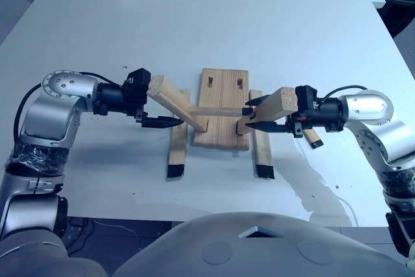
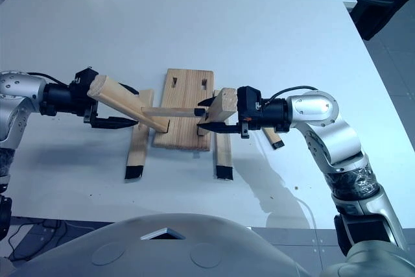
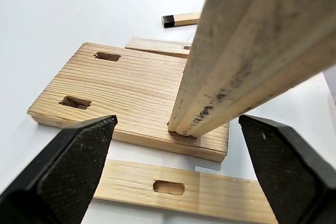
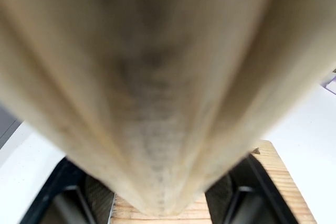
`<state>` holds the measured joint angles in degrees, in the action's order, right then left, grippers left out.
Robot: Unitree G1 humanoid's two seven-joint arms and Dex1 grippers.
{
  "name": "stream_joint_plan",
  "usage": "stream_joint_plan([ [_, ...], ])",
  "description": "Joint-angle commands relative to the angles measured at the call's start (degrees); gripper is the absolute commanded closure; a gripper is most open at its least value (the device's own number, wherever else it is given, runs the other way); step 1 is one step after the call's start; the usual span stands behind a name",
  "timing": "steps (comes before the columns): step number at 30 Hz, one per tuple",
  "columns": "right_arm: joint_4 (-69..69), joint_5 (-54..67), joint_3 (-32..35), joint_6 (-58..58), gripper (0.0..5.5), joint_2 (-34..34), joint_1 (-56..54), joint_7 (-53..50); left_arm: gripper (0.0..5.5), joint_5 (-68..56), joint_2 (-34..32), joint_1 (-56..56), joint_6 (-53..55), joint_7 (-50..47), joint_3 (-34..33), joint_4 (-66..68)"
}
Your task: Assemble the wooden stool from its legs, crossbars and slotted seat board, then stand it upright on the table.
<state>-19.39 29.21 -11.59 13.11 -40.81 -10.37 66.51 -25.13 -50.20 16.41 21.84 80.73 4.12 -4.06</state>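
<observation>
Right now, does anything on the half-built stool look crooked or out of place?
Yes. The left leg and right leg, with a crossbar between them, lean steeply outward on the seat board rather than upright.

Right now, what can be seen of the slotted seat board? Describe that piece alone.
The seat board is a rectangular slab of pale, grained wood lying flat at the centre of the white table. Two rectangular slots show near its far edge. The left tilted leg and the right tilted leg rest their lower ends on its near half, with a crossbar spanning between them above it. A loose leg lies along its left side, another loose leg along its right.
</observation>
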Motion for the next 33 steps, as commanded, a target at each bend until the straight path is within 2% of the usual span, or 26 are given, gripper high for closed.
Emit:
stream_joint_plan([
  [1, 0.35, -1.81, -3.53, 1.08, 3.5, -1.22, 1.83, 3.7, 1.2, -0.75, -2.99, -1.89, -0.21, 2.12, -1.64, -1.39],
  [9, -0.46, -1.32, -3.57, 1.2, 3.5, -1.5, 2.43, 3.98, 1.2, 2.94, -3.72, 6.86, -3.62, 4.26, -1.7, 13.7],
  [12, -1.71, -0.51, -3.16, 1.7, 3.5, -2.41, 3.25, 4.37, 1.2, 4.23, -1.38, 12.88, -4.39, 2.14, -1.86, 20.04],
  [14, -2.39, -0.02, -2.84, 1.92, 3.5, -3.17, 3.68, 4.75, 1.2, 2.92, 0.82, 17.04, -1.23, 0.78, -2.21, 21.84],
  [16, -3.01, 0.46, -2.41, 2.11, 3.5, -4.08, 4.08, 5.2, 1.2, -1.36, 3.66, 21.13, 5.3, 0.23, -2.98, 19.66],
  [21, -3.03, 0.81, -2.04, 2.09, 3.5, -5.19, 4.09, 5.71, 1.98, -11.62, 6.79, 23.38, 18.59, 0.41, -2.79, 6.84],
  [25, -2.79, 0.59, -2.11, 2.12, 3.5, -4.95, 3.48, 5.43, 2.51, -12.93, 6.92, 21.32, 21.27, 0.93, 0.07, 0.46],
  [33, -3.11, 0.47, -2.21, 2.45, 3.5, -4.36, 3.34, 4.47, 2.51, -15.02, 7.96, 19.45, 24.9, 0.7, 3.62, -5.37],
])
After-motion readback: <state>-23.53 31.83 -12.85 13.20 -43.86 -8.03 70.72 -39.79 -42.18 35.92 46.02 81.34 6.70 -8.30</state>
